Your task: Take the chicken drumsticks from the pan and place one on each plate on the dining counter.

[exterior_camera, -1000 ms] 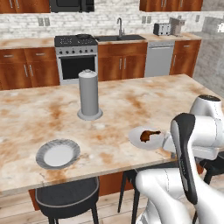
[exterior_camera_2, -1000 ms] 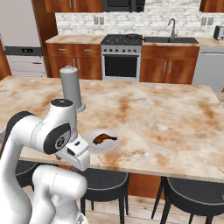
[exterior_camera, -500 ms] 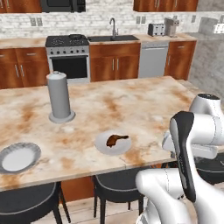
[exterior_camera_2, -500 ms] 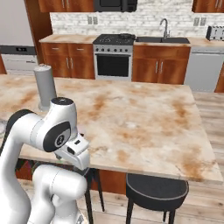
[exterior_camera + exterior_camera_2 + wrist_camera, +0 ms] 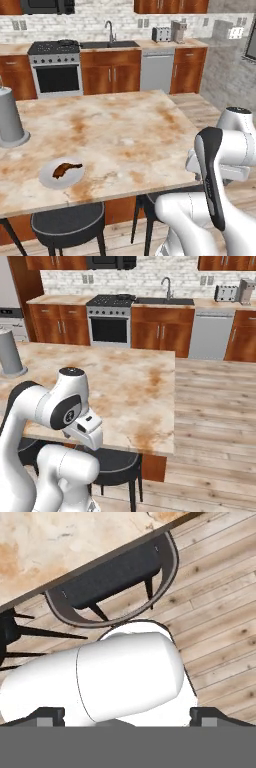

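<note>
Since a second ago my base has rolled right along the counter (image 5: pixel 130 135), leaving one drumstick (image 5: pixel 66 169) plated (claw (image 5: pixel 127 714) spread, empty), so I should reach the pan squarely.

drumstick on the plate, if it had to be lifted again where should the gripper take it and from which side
Probably across the thick meaty end of the chicken drumstick, coming straight down from above: it lies flat on the shallow plate, so a side approach would meet the raised rim. Finer shape is too small to tell.

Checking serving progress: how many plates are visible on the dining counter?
1: a plate holding a chicken drumstick, near the dining counter front edge, left. Others may lie outside the frame.
</note>
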Motion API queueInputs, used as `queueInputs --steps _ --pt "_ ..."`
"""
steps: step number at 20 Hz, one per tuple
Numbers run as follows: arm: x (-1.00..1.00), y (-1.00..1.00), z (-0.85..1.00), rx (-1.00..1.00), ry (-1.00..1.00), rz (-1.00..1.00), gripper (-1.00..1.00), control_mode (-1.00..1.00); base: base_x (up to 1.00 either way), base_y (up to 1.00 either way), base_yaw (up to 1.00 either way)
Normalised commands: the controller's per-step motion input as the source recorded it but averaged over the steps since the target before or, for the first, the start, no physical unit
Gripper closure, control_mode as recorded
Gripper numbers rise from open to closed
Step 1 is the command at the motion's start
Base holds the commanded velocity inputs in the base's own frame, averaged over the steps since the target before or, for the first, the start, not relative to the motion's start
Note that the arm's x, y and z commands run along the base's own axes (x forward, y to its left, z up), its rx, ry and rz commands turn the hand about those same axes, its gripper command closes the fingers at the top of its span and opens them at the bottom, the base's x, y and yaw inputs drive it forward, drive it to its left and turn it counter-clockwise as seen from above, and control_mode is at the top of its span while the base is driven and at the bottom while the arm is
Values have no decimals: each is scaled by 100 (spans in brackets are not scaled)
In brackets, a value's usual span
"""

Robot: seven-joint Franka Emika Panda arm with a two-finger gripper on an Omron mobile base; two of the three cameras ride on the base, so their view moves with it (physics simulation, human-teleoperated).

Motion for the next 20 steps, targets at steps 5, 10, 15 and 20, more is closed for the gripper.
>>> queueInputs --steps 5,10,15,20 --pt "0 0 0 0 0 0 -100 100 33 -100 0" --pt "0 0 0 0 0 0 -100 100 38 -100 0" --pt "0 0 0 0 0 0 -100 100 45 -100 0" --pt "0 0 0 0 0 0 -100 100 63 -93 0"
